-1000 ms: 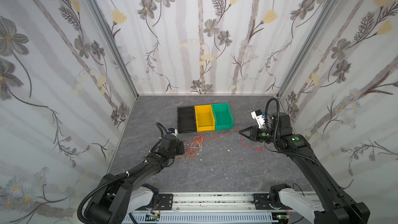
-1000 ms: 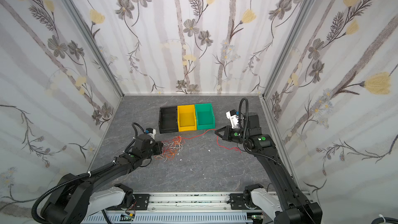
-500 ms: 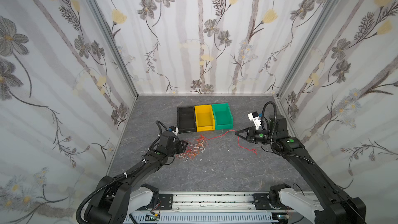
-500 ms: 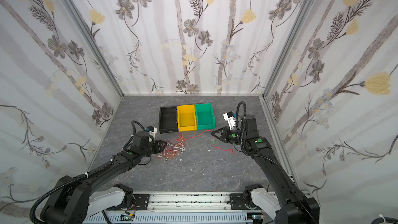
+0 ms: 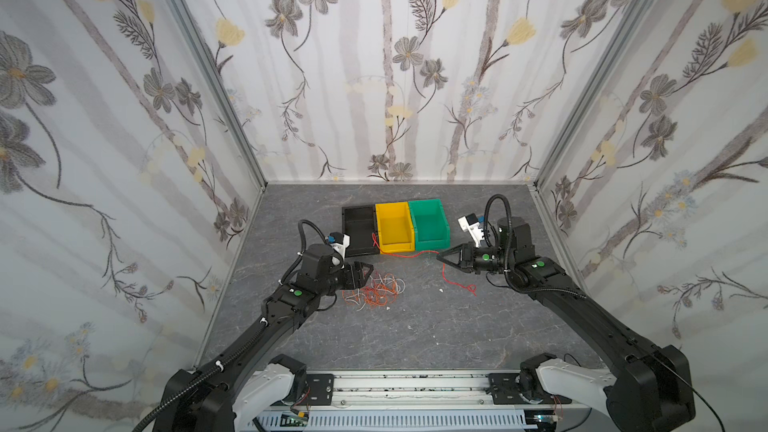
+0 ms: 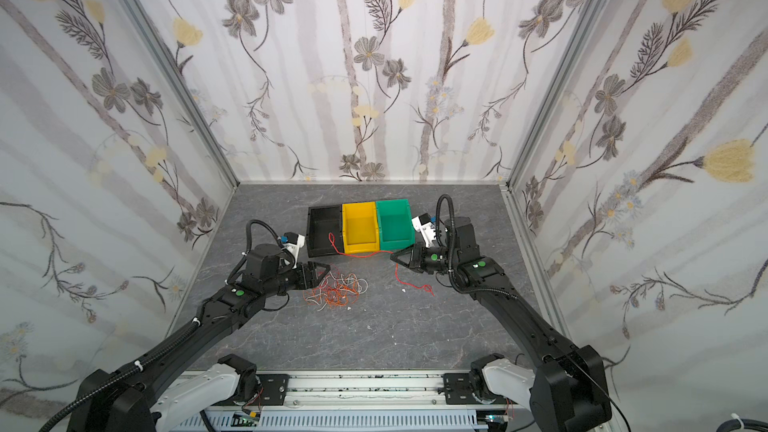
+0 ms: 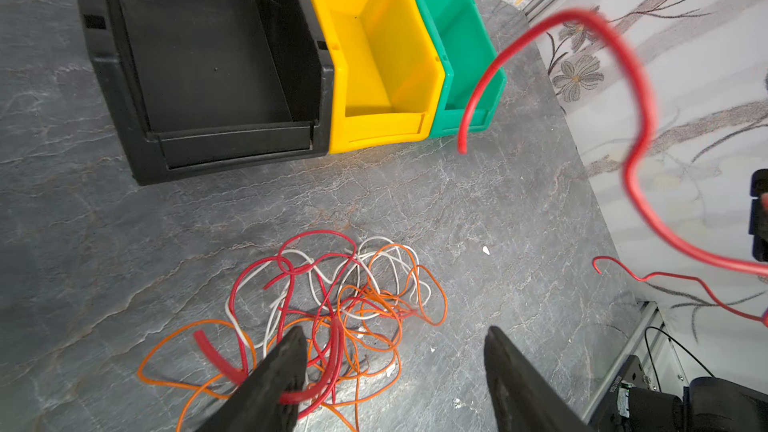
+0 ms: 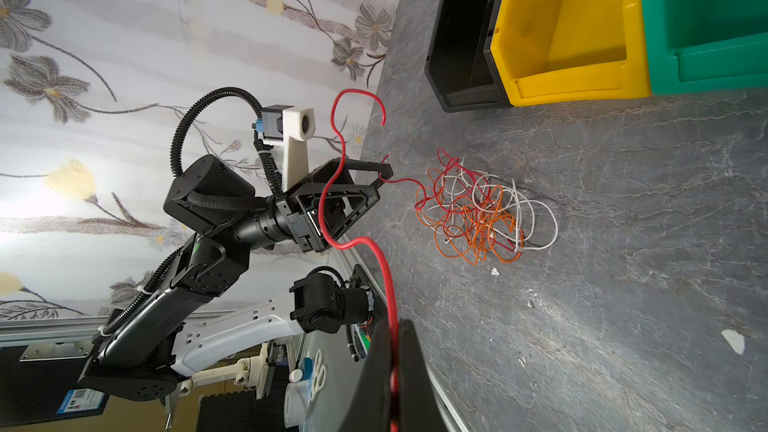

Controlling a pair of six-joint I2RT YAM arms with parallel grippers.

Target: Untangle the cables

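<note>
The cables [image 5: 376,290] [image 6: 336,289] lie as a loose tangle of red, orange and white wires on the grey table, left of centre. My left gripper [image 5: 370,273] [image 7: 395,338] stands open at the tangle's left edge. In the left wrist view a red loop from the pile curls around one of its fingers [image 7: 286,363]. My right gripper [image 5: 440,256] [image 8: 392,367] is shut on a separate red cable [image 5: 411,257] [image 8: 386,284]. One end of it arches through the air toward the bins, and its other end hangs down above the table [image 5: 471,289].
Three open bins stand side by side behind the tangle: black [image 5: 359,226], yellow [image 5: 395,226] and green [image 5: 430,222]. Small white scraps [image 5: 441,290] lie on the table. Floral walls close in the left, back and right; a metal rail [image 5: 399,384] runs along the front.
My left gripper has opened beside the tangle. My right gripper has moved left toward the bins, still shut on the red cable, which now hangs slack and apart from the pile.
</note>
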